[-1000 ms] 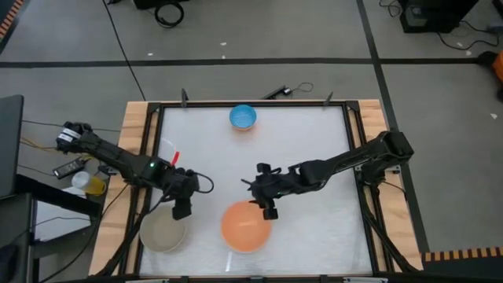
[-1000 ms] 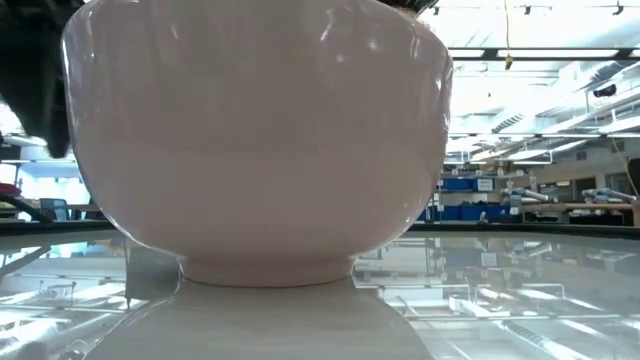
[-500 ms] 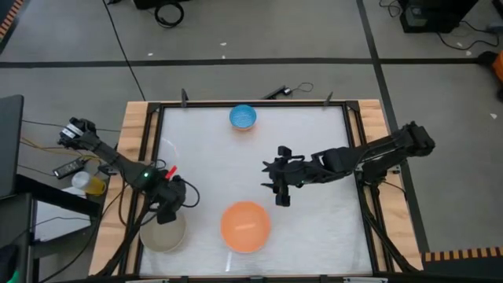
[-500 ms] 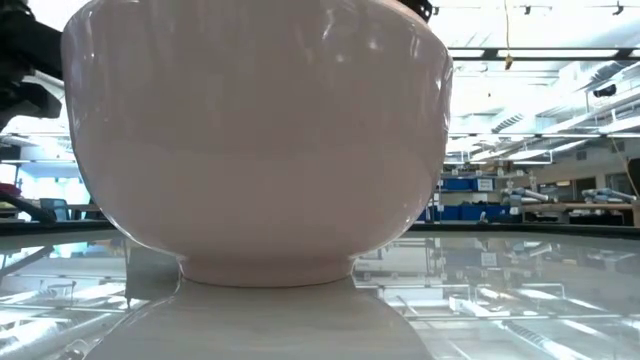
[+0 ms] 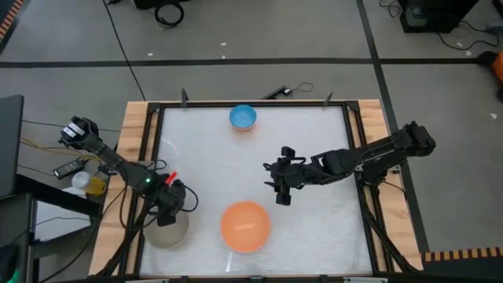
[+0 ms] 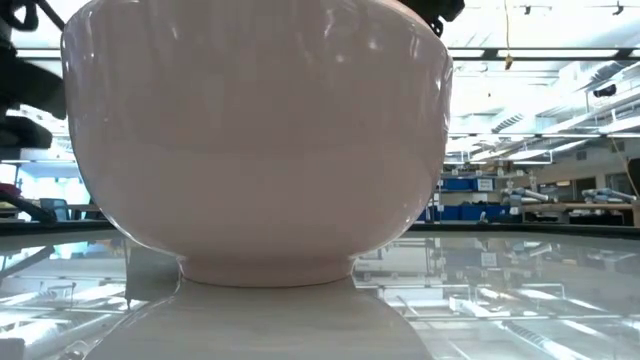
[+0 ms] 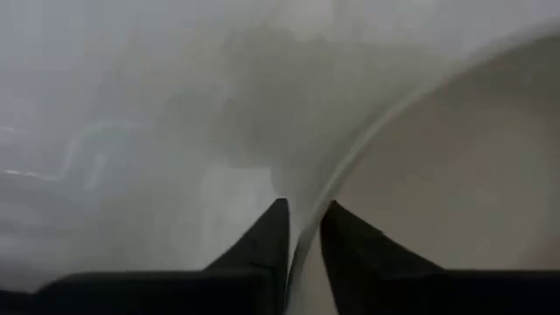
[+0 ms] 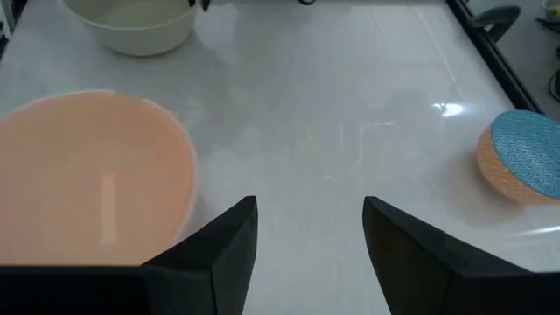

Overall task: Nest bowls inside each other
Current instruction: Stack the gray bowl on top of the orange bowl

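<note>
A grey-beige bowl (image 5: 161,233) stands upright at the table's near left corner, and my left gripper (image 5: 167,214) points down onto its far rim, shut on it. A salmon-pink bowl (image 5: 245,226) rests on its base near the front edge and fills the low view (image 6: 260,150). The small blue bowl (image 5: 243,117) sits at the far edge. My right gripper (image 8: 308,229) hangs open above the table's middle (image 5: 283,190), beyond the salmon-pink bowl, with nothing between its fingers. My left gripper pinches the grey-beige bowl's rim (image 7: 304,229) between its two fingers, one finger (image 7: 350,254) inside the bowl and the other (image 7: 267,241) outside. The fingers come from above, pointing down. The bowl stands upright on the table.
A black frame (image 5: 151,134) with wooden side strips borders the white table. The middle and right of the table surface (image 5: 314,141) are bare. Small items (image 5: 88,182) lie off the table to the left.
My left gripper has gone toward the table's left edge and down onto the grey-beige bowl's far rim. My right gripper has drawn back from the salmon-pink bowl's far rim, up and toward the table's far right. The grey-beige bowl has shifted slightly right and toward the far side; the other bowls have stayed in place.
</note>
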Available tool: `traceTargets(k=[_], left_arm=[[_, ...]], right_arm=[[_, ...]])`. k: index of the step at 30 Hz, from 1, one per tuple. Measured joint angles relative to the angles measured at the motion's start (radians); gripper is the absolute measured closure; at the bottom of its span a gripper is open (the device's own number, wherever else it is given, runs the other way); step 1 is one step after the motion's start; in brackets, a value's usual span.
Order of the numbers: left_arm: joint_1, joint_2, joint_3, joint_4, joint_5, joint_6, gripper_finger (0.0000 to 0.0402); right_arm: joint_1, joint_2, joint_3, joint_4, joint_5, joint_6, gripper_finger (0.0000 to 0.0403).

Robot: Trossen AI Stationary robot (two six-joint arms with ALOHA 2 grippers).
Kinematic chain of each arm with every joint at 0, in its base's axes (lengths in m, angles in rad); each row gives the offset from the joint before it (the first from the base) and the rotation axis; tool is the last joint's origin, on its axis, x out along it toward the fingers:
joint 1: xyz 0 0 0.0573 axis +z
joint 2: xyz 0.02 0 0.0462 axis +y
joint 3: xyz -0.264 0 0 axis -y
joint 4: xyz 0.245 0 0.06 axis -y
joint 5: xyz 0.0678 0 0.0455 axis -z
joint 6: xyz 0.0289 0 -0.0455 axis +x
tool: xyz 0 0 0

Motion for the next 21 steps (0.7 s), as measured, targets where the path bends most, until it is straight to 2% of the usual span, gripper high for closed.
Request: traceTargets(k=[3, 6, 16, 21], left_arm=[[0.009, -0.004, 0.007, 0.018, 0.009, -0.018, 0.0385], [0.023, -0.003, 0.048, 0.008, -0.012, -0.006, 0.0391], [0.116, -0.001, 0.313, -0.015, -0.327, 0.085, 0.0399], [0.191, -0.001, 0.438, -0.002, -0.390, 0.189, 0.0400]], right_arm=[[0.000, 0.000, 0.000, -0.008, 0.006, -0.001, 0.0190], [0.000, 0.000, 0.000, -0.020, 0.009, -0.002, 0.0190], [0.001, 0.000, 0.000, -0.015, 0.009, 0.016, 0.0190], [0.001, -0.014, 0.000, -0.027, 0.009, 0.024, 0.0190]])
